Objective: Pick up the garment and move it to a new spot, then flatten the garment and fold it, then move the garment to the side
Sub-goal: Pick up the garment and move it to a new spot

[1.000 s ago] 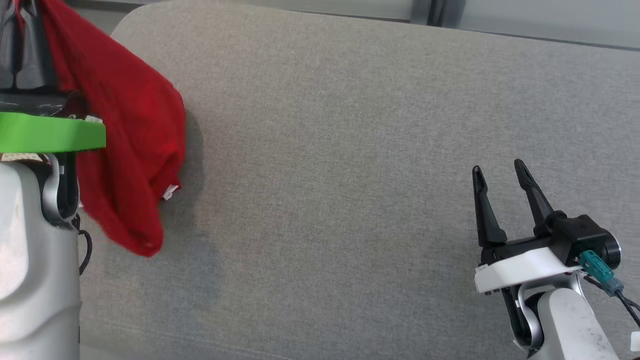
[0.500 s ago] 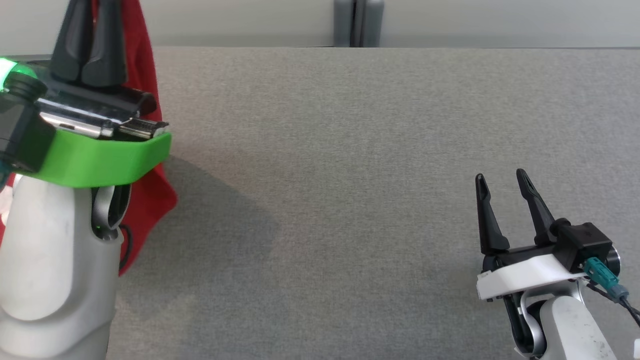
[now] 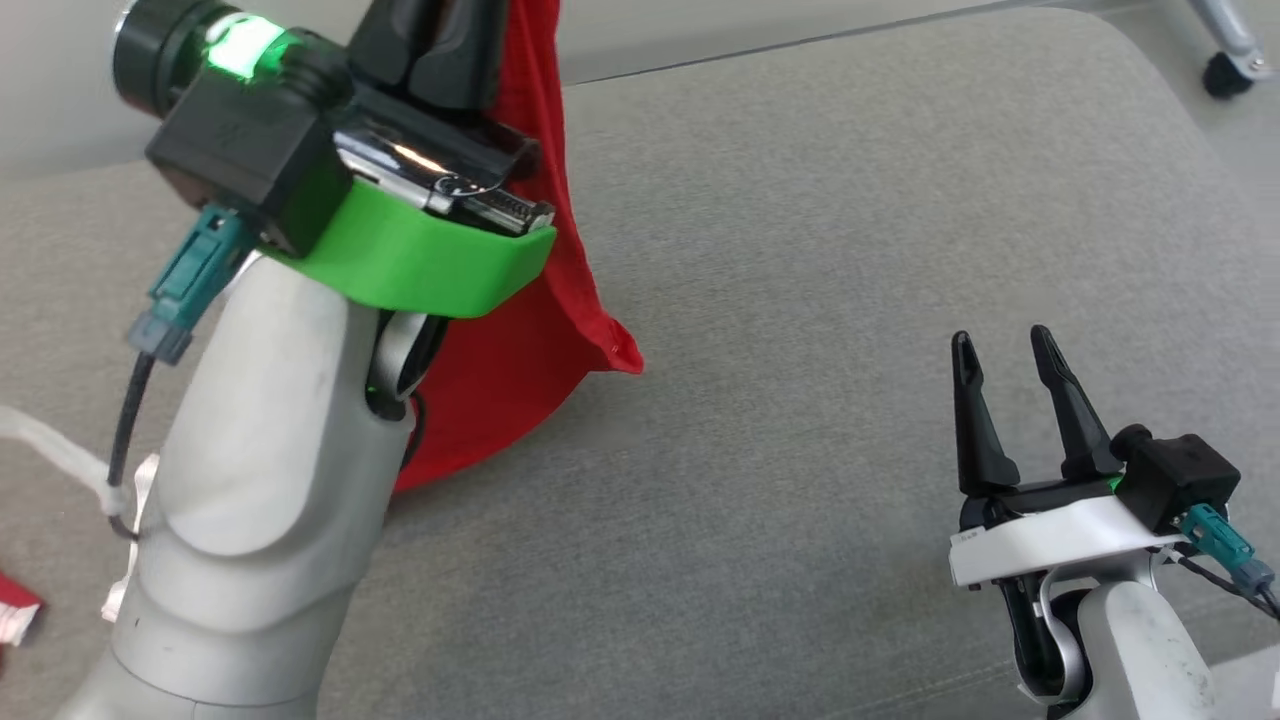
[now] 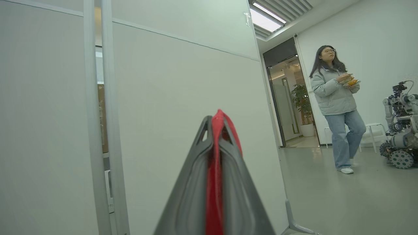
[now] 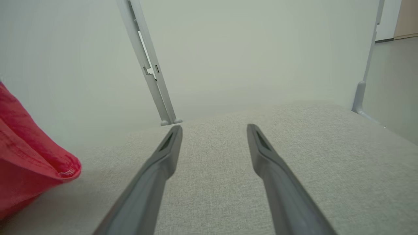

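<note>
Left gripper [image 4: 217,130] is clenched on a fold of the red knit garment [image 3: 520,360]; a thin band of cloth is pinched between its two dark fingers, which point up and away. The garment hangs from that pinch, partly behind the pale left forearm. Its lower hem is at or just above the left part of the grey woven-fabric cushion surface [image 3: 850,200], though actual contact cannot be told. The right gripper [image 3: 1002,342] hovers low over the right part of the surface, its jaws spread and empty, well apart from the cloth.

The step in hand looks like carrying the garment to its new spot. To do it well, the left arm should probably bring the hanging hem down onto the middle of the surface first. It can then draw the pinch away so the cloth trails out flat rather than dropping in a heap. The free right gripper could take a second corner.

Nothing lies on the middle of the surface. A white cord [image 3: 50,440] and a small red-and-white scrap [image 3: 15,605] sit at its left margin. A white partition wall [image 4: 179,98] stands behind. Beyond it a person in a pale padded jacket [image 4: 336,98] walks near another wheeled robot [image 4: 400,130], both far off.
</note>
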Robot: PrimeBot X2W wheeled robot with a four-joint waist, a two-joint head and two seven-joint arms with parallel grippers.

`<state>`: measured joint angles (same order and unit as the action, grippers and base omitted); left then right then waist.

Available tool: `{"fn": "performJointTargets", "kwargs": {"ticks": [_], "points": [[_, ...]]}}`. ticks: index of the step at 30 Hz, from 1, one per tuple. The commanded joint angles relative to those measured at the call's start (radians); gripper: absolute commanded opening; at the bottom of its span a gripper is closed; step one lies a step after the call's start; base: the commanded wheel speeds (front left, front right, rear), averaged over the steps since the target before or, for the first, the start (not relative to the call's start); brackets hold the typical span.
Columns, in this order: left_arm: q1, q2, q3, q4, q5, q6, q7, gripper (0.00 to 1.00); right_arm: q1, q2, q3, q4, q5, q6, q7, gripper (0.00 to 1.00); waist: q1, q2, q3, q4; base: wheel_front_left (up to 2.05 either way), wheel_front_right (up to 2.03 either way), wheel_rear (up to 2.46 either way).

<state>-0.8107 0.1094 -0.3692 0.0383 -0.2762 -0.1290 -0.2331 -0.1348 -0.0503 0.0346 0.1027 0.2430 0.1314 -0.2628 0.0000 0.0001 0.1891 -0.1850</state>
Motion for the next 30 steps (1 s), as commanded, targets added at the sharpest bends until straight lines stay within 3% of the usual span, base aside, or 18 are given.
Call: {"fn": "performJointTargets", "kwargs": {"ticks": [1,10,16,17,18,24,30], "points": [[-0.037,-0.001,-0.009,0.012,0.010,0.000,-0.002,0.00,-0.009,0.000,0.016,0.001,0.008,-0.001,-0.003,1.00,0.0000,-0.0001,0.067,-0.160,0.00,0.00,0.00],[-0.220,-0.051,-0.085,0.210,-0.009,0.027,-0.024,0.00,-0.020,0.001,0.056,-0.003,0.067,-0.001,-0.003,1.00,0.0000,-0.0001,0.134,-0.352,0.00,0.00,0.00],[-0.315,-0.054,-0.106,0.403,-0.006,0.073,-0.031,0.00,-0.006,0.001,0.069,-0.010,0.091,-0.001,-0.003,1.00,0.0000,-0.0001,0.165,-0.391,0.00,0.00,0.00],[-0.324,-0.054,-0.115,0.454,-0.002,0.085,-0.031,0.37,-0.005,0.001,0.070,-0.012,0.093,-0.001,-0.003,1.00,0.0000,-0.0001,0.169,-0.391,0.00,0.00,0.00],[-0.330,-0.055,-0.125,0.494,-0.004,0.091,-0.028,1.00,-0.005,0.001,0.072,-0.013,0.093,-0.001,-0.003,1.00,0.0000,-0.0001,0.171,-0.391,0.00,0.00,0.00],[-0.350,-0.055,-0.214,0.623,-0.071,0.069,-0.018,1.00,-0.022,0.000,0.070,-0.010,0.092,-0.001,-0.003,1.00,0.0000,-0.0001,0.173,-0.347,0.00,0.00,0.00],[-0.305,-0.057,-0.238,0.620,-0.114,0.084,-0.033,1.00,-0.039,-0.001,0.043,-0.013,0.047,-0.001,-0.003,1.00,0.0000,-0.0001,0.132,-0.221,0.00,0.00,0.00]]}}
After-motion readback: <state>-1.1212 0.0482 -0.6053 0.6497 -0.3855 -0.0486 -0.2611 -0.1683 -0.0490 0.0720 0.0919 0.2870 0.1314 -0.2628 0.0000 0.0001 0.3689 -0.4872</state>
